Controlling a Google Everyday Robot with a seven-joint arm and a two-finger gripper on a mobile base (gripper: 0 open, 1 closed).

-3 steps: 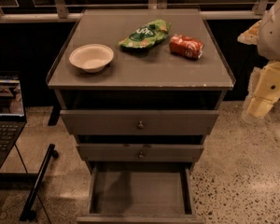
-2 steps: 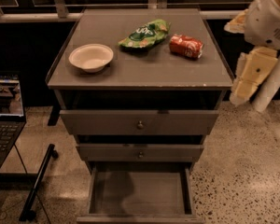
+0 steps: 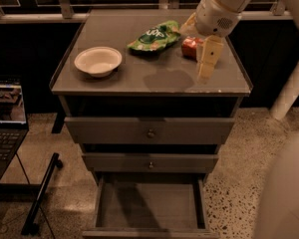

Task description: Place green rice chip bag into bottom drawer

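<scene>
The green rice chip bag [image 3: 153, 35] lies flat on the cabinet top [image 3: 139, 78], towards the back middle. My gripper [image 3: 198, 49] hangs from the white arm over the right side of the top, just right of the bag and above the red can [image 3: 189, 47]. Its yellowish fingers [image 3: 209, 59] stand apart and hold nothing. The bottom drawer [image 3: 149, 205] is pulled out at the foot of the cabinet and its inside is bare.
A white bowl [image 3: 97, 60] sits on the left of the top. The two upper drawers with round knobs [image 3: 150, 133] are shut. A laptop [image 3: 7, 118] and a black stand leg [image 3: 42, 193] are at the left. A white post [image 3: 291, 86] stands at the right.
The arm has swung in from the right edge of the view, over the cabinet top, so the gripper is now close to the red can and the bag. Nothing on the top has moved.
</scene>
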